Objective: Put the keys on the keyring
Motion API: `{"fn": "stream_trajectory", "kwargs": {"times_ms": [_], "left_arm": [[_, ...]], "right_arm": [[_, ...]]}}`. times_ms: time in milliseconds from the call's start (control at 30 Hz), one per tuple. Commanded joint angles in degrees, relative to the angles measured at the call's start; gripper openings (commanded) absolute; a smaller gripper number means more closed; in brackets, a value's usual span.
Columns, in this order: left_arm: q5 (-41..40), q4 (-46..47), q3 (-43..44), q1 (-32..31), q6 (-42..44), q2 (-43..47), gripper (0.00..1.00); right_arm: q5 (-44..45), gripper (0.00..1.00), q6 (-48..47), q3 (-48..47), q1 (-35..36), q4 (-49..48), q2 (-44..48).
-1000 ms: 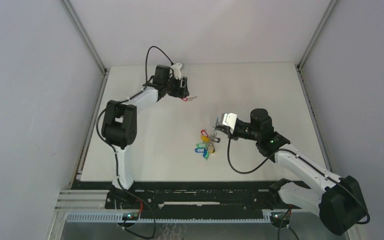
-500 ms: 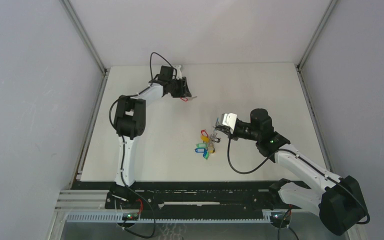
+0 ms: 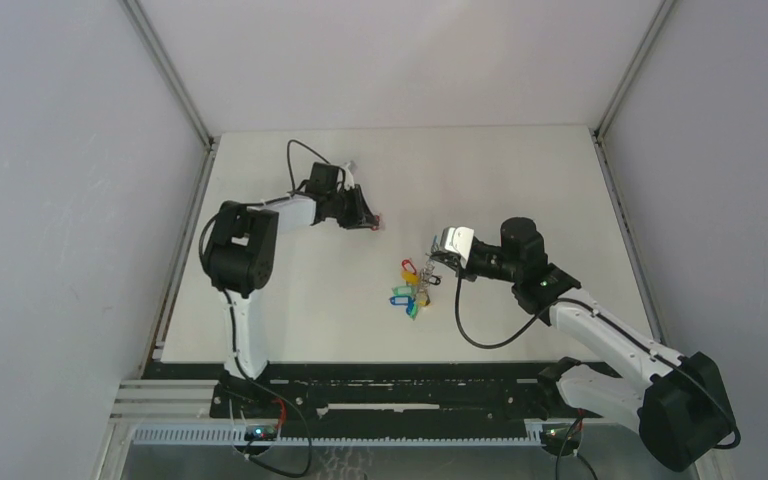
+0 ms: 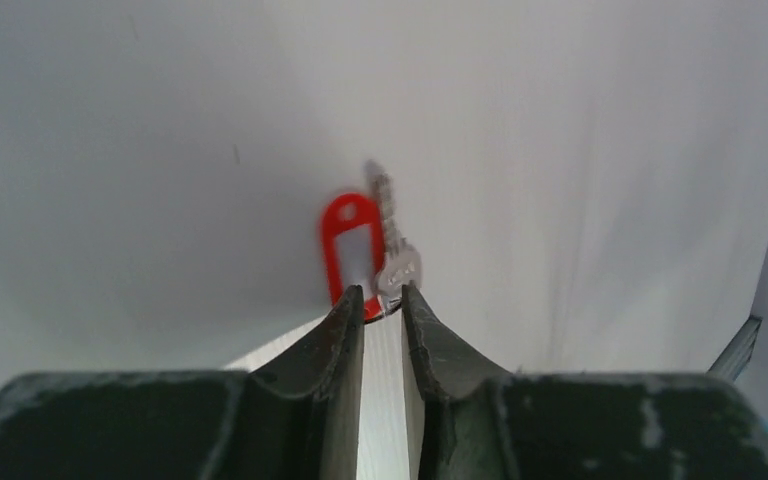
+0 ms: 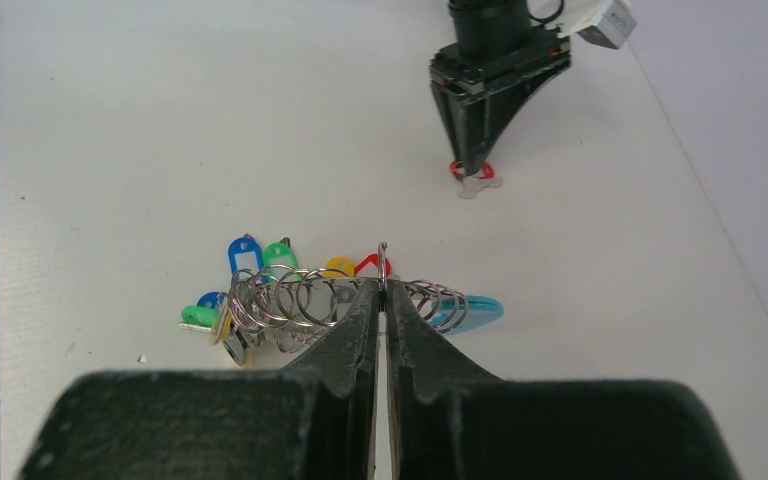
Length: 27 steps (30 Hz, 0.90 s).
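Held red-tagged key and keyring well apart.
Pinched red-tagged key in clenched left fingers, down at far surface; clamped keyring upright in right fingers, nearer, likely to present its wire for threading.

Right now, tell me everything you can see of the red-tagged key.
The key is small, silver metal, joined to a red oval plastic tag with a pale insert. The left gripper pinches its head end; blade and tag point away, low over the white table. Whether it touches the table is unclear.
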<state>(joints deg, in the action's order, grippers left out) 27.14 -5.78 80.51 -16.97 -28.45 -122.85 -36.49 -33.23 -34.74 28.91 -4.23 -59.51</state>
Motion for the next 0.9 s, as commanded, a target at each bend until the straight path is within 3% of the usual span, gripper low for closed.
{"fn": "stream_trajectory", "kwargs": {"times_ms": [0, 133, 300, 567, 600, 633, 867], "left_arm": [[-2.9, 3.3, -13.2, -2.7, -4.0, 8.3, 0.19], [-4.9, 10.0, -24.5, -4.6, -9.2, 16.1, 0.16], [-7.9, 17.8, -35.5, -6.4, -16.8, 24.1, 0.23], [-14.1, 9.6, -38.2, -6.9, -12.2, 34.4, 0.62], [-14.7, 7.9, -37.7, -6.9, -11.0, 35.5, 0.72], [-15.1, 6.6, -37.5, -6.9, -10.4, 36.8, 0.98], [-23.2, -2.8, -37.0, -6.9, -4.3, 48.2, 1.0]], "right_arm": [[-1.0, 0.0, 0.2, -0.5, 0.5, -2.7, 2.5], [-0.9, 0.0, 0.1, -0.5, 1.1, -2.4, 2.8], [-0.2, 0.0, 0.0, -0.5, 1.7, -2.0, 3.1], [1.0, 0.0, -0.3, -0.5, 2.9, -1.1, 4.2], [1.1, 0.0, -0.3, -0.5, 2.9, -1.1, 4.4], [1.1, 0.0, -0.4, -0.5, 3.0, -1.0, 4.5], [1.8, 0.0, -0.8, -0.5, 3.4, -0.3, 5.3]]}}
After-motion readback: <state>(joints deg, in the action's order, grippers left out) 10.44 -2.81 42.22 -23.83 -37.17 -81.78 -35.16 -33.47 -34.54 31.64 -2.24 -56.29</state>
